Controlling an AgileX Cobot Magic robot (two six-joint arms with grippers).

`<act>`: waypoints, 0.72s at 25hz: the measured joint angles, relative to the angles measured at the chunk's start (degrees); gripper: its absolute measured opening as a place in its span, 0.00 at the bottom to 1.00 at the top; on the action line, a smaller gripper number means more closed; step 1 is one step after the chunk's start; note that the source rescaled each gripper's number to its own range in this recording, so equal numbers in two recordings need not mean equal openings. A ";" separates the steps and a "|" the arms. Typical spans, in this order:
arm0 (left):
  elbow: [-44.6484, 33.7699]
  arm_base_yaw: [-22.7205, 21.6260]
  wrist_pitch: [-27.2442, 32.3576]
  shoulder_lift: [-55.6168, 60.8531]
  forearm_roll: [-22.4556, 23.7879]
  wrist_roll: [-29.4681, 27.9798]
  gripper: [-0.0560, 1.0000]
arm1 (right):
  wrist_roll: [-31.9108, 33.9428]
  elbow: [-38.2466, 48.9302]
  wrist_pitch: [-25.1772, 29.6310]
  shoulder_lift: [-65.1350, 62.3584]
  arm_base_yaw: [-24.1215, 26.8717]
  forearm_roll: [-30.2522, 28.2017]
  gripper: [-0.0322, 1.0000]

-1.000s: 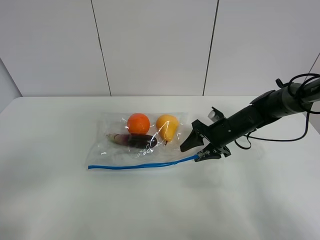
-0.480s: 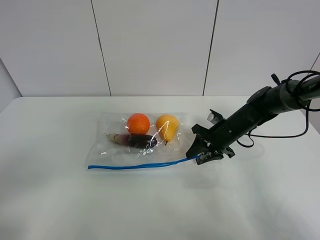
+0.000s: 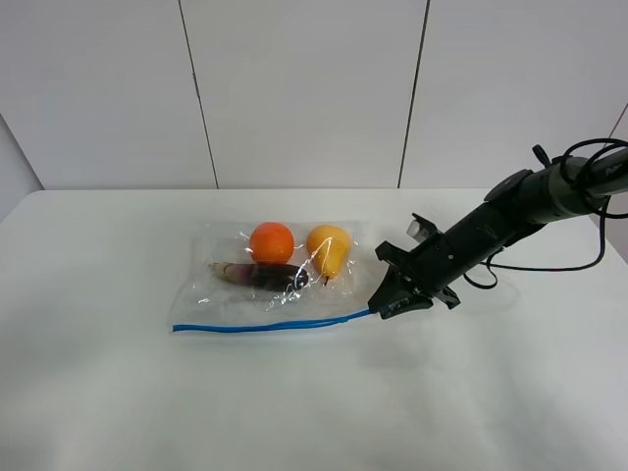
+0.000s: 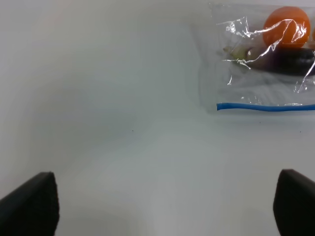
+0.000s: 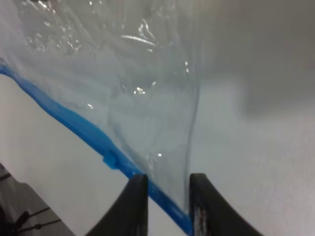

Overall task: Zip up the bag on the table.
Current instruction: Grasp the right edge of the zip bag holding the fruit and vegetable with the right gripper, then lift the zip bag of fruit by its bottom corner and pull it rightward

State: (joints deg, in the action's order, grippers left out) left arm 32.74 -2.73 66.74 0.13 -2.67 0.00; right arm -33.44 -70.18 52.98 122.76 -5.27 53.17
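The clear crinkly bag (image 3: 257,294) lies flat on the white table (image 3: 118,392), with an orange (image 3: 272,241), a yellow pear (image 3: 329,249) and a dark purple item (image 3: 275,275) inside. Its blue zipper strip (image 3: 265,325) runs along the near edge. My right gripper (image 3: 386,309) is shut on the strip's right end; the right wrist view shows the gripper (image 5: 167,206) pinching the strip (image 5: 74,120) at the bag's corner (image 5: 147,113). My left gripper (image 4: 162,206) is open and empty, away from the bag (image 4: 256,73), and does not show in the exterior view.
A black cable (image 3: 549,270) trails from the right arm (image 3: 520,211) over the table's right side. A white panelled wall (image 3: 294,88) stands behind the table. Bare tabletop (image 4: 98,123) lies left of the bag.
My right gripper's fingers, spread a second ago, have closed on the right end of the blue zipper strip. The arm shifted slightly left. The bag has not moved.
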 joint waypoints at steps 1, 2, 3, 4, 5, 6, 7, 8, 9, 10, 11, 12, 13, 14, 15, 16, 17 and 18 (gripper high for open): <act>0.00 0.00 0.00 0.00 0.00 0.00 1.00 | 0.00 0.00 -0.05 0.00 0.00 0.11 0.27; 0.00 0.00 0.00 0.00 0.00 0.00 1.00 | 0.00 0.00 -0.10 0.00 0.00 0.11 0.25; 0.00 0.00 0.00 0.00 0.00 0.00 1.00 | 0.00 0.00 -0.07 0.00 0.00 0.16 0.22; 0.00 0.00 0.00 0.00 0.00 0.00 1.00 | -0.06 0.00 -0.18 0.00 0.00 0.16 0.19; 0.00 0.00 0.00 0.00 0.00 0.00 1.00 | -0.19 0.00 -0.23 0.00 0.00 0.18 0.16; 0.00 0.00 0.00 0.00 0.00 0.00 1.00 | -0.33 0.00 -0.23 0.00 0.00 0.23 0.12; 0.00 0.00 0.00 0.00 0.00 0.00 1.00 | -0.58 0.00 -0.23 0.00 0.00 0.29 0.09; 0.00 0.00 0.00 0.00 0.00 0.00 1.00 | -0.71 0.00 -0.23 0.00 0.00 0.41 0.05; 0.00 0.00 0.00 0.00 0.00 0.00 1.00 | -0.82 0.00 -0.23 0.00 0.00 0.48 0.03; 0.00 0.00 0.00 0.00 0.00 0.00 1.00 | -0.87 0.00 -0.23 0.00 0.00 0.54 0.03; 0.00 0.00 0.00 0.00 0.00 0.00 1.00 | -0.87 0.00 -0.23 0.00 0.00 0.54 0.03; 0.00 0.00 0.00 0.00 0.00 0.00 1.00 | -0.87 0.00 -0.23 0.00 0.00 0.58 0.03; 0.00 0.00 0.00 0.00 0.00 0.00 1.00 | -0.87 0.00 -0.23 0.00 0.00 0.68 0.03; 0.00 0.00 0.00 0.00 0.00 0.00 1.00 | -0.87 0.00 -0.23 0.00 0.00 0.78 0.03; 0.00 0.00 0.00 0.00 0.00 0.00 1.00 | -0.99 0.00 -0.23 0.00 0.00 0.96 0.03; 0.00 0.00 0.00 0.00 0.00 0.00 1.00 | -1.25 0.00 0.00 0.00 0.00 1.25 0.03; 0.00 0.00 0.00 0.00 0.00 0.00 1.00 | -1.89 0.00 0.16 0.00 0.00 1.76 0.03; 0.00 0.00 0.00 0.00 0.00 0.00 1.00 | -2.55 0.00 0.38 0.00 0.00 2.46 0.03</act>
State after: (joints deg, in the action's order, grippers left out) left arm 32.74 -2.73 66.74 0.13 -2.67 0.00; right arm -35.99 -70.18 53.37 122.76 -5.27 55.63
